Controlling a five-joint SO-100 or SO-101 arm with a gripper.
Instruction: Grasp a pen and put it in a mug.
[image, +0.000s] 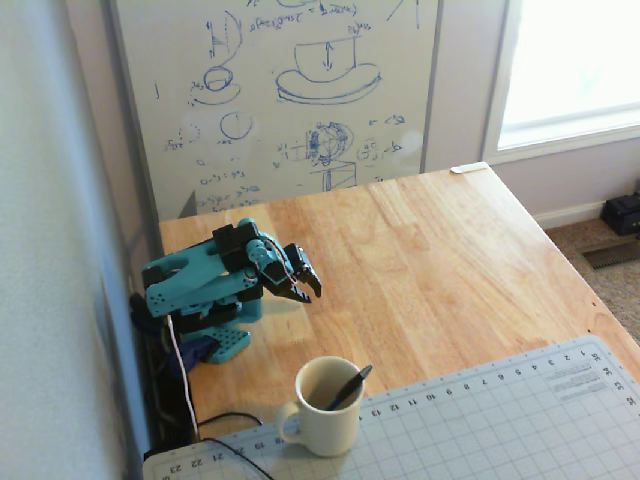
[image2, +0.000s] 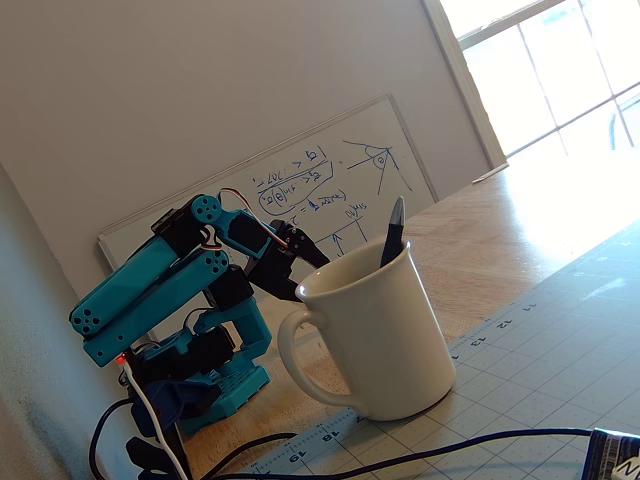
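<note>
1. The gripper (image: 311, 291) has its black fingers (image: 303, 275) pressed together, holding nothing, above bare wood and apart from the mug.
2. The wooden table (image: 440, 260) has much open room to the right of the arm in a fixed view.
3. The cutting mat (image: 480, 425) lies along the near edge.
4. The mug (image: 325, 407) stands on the long edge of the mat.
5. The pen (image2: 393, 231) stands tilted inside the mug, leaning on its rim.
</note>
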